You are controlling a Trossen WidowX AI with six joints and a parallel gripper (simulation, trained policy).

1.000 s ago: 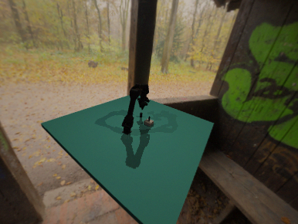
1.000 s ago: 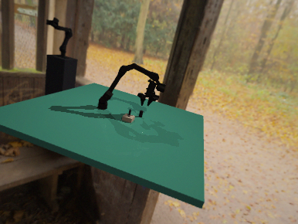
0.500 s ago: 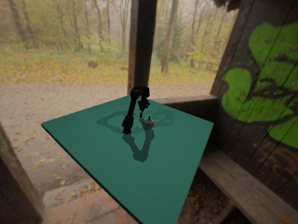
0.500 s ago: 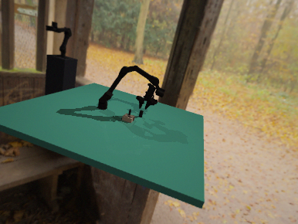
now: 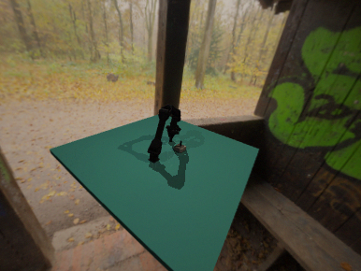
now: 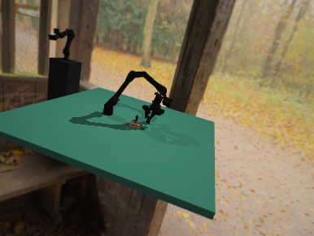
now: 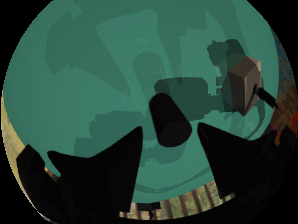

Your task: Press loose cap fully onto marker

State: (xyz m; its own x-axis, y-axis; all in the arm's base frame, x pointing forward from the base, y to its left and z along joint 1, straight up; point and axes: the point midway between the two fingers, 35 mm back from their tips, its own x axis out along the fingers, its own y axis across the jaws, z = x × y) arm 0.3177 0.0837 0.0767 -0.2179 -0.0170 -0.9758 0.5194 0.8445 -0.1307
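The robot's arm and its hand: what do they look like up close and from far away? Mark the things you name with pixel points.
The arm (image 5: 162, 126) (image 6: 121, 87) is all black, thin and knobbly, with long straight pieces and chunky joints. Its pincer (image 7: 171, 129) is black too, with two fingers like pointy triangles. I can't make out any cables or writing on them.

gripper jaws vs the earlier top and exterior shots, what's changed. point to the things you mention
The arm (image 5: 160, 131) (image 6: 121, 86) has lowered its jaws toward the cap (image 5: 171, 139) (image 6: 148, 120) (image 7: 174, 131). Nothing was taken hold of or let go: the jaws stand open, with gaps beside the cap in the wrist view. The cap, the marker (image 6: 137, 118) (image 7: 266, 97) and the holder block (image 5: 180, 149) (image 6: 135, 124) (image 7: 241, 82) show no visible shift.
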